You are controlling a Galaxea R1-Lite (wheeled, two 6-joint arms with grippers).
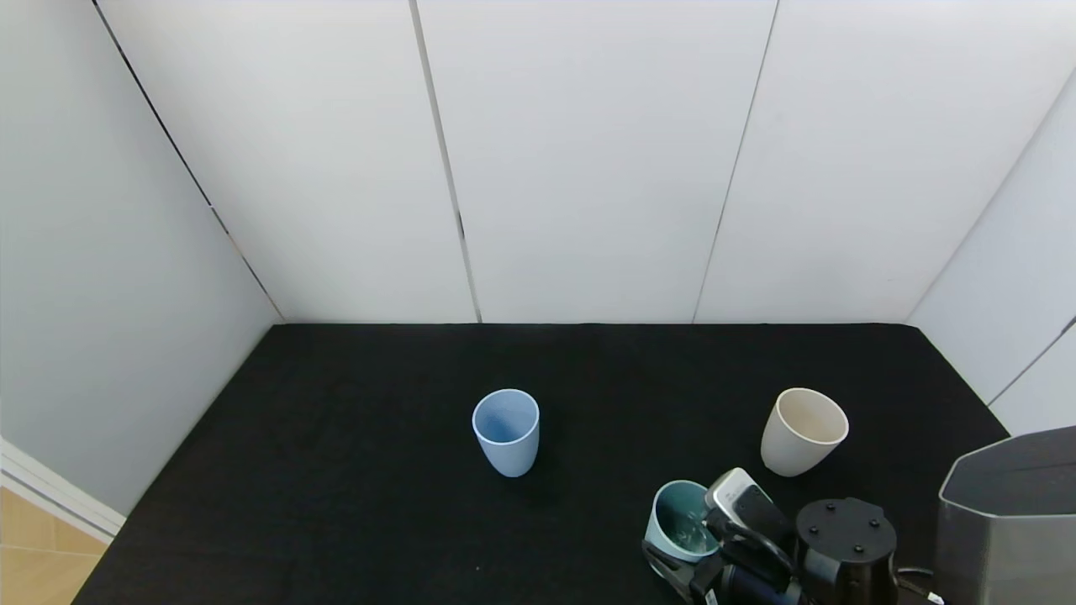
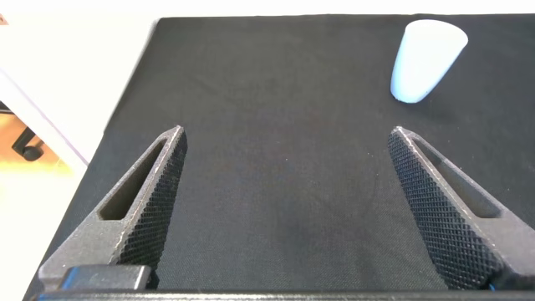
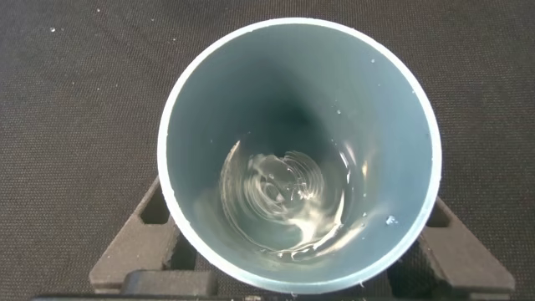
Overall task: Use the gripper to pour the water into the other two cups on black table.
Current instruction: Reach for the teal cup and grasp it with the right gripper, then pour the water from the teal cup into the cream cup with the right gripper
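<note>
My right gripper (image 1: 691, 542) is shut on a teal-green tumbler (image 1: 677, 519) at the front right of the black table (image 1: 353, 470). In the right wrist view its fingers (image 3: 138, 242) press both sides of the tumbler (image 3: 201, 100). Water (image 3: 284, 196) ripples in the tumbler's bottom. The light blue cup (image 1: 505, 431) stands upright mid-table, left of the gripper. The cream-beige cup (image 1: 803, 430) stands upright just behind and right of it. My left gripper (image 2: 284, 132) is open and empty over bare table at the left, with the blue cup (image 2: 426, 60) ahead of it.
A grey angular part of my right arm shows at the table's front right corner. White walls enclose the table at the back and sides. A few droplets (image 3: 54, 29) lie on the cloth near the tumbler.
</note>
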